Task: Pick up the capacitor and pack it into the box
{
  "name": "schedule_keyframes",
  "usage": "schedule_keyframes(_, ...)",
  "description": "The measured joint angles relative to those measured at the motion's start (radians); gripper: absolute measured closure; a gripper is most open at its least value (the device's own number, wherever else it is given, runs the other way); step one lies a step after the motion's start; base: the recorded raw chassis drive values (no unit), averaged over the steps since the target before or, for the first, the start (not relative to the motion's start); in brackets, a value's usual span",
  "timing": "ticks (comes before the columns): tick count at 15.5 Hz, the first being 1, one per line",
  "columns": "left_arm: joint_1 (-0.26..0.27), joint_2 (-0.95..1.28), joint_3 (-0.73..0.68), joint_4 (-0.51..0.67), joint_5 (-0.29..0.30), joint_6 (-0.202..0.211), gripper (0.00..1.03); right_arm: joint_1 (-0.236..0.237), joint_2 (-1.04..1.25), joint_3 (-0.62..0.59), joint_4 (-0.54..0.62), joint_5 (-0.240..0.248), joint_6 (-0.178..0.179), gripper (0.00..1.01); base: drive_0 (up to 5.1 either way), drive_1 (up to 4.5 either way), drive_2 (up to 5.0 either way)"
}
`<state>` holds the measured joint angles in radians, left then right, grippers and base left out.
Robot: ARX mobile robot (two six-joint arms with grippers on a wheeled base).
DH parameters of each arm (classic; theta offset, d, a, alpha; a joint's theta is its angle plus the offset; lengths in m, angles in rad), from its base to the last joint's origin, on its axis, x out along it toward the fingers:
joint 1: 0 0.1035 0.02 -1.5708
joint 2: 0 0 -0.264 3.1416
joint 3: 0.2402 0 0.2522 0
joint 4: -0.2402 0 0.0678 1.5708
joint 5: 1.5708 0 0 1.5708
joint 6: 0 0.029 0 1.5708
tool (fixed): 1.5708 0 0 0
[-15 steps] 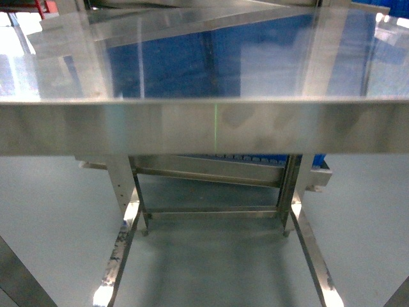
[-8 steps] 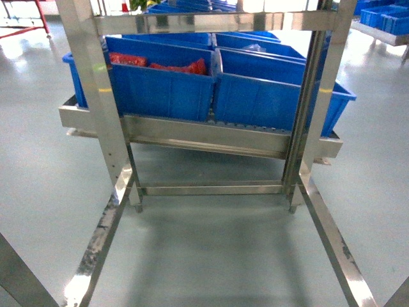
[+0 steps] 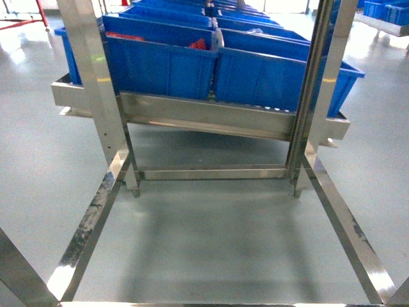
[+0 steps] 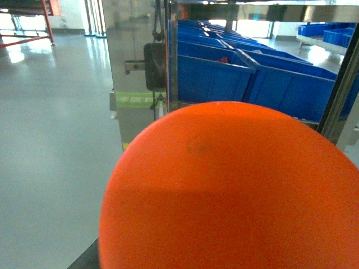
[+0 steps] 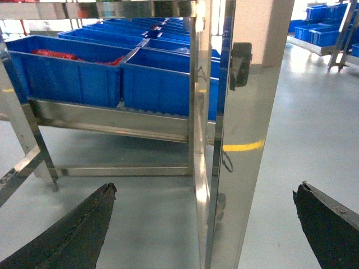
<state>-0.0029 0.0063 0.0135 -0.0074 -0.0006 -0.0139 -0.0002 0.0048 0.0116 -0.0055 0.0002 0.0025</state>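
1. Capacitor and box (the peach-pink tub): I can't tell whether the capacitor is showing; the box isn't showing in any current view, so I'm not locating it.
2. Handling, as judgement only: a capacitor is likely light, rigid, smooth-cased, with thin leads that bend. I'm expecting a light pinch across the body, never the leads. The tub is probably stiff plastic, best taken by rim or handle.
3. Right gripper point(image 5: 205, 224): two dark fingertips point(image 5: 73, 232) are sitting well apart at the frame's lower corners, so the pincer is spread and carrying nothing.
4. Left gripper: not visible. An orange disc point(image 4: 230, 190) is filling most of the left wrist view and hiding it; I can't tell what the disc is.
5. Ahead, blue plastic bins point(image 3: 160, 61) are sitting in rows on a slanted steel rack shelf point(image 3: 204, 115). Red contents point(image 3: 198, 45) are showing in one bin, too small to identify.
6. Steel uprights point(image 3: 89, 83) are standing between robot and bins; a black latch-like fitting point(image 5: 240, 63) is mounted on the right post.
7. Grey floor point(image 3: 211, 243) is lying inside the lower frame rails.
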Motion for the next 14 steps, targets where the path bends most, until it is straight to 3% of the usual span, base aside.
schedule_keyframes(14,0.001,0.0,0.0,0.002,0.001,0.0,0.59,0.0,0.0,0.0,0.0,0.0,0.0,0.03,0.0,0.0,0.0)
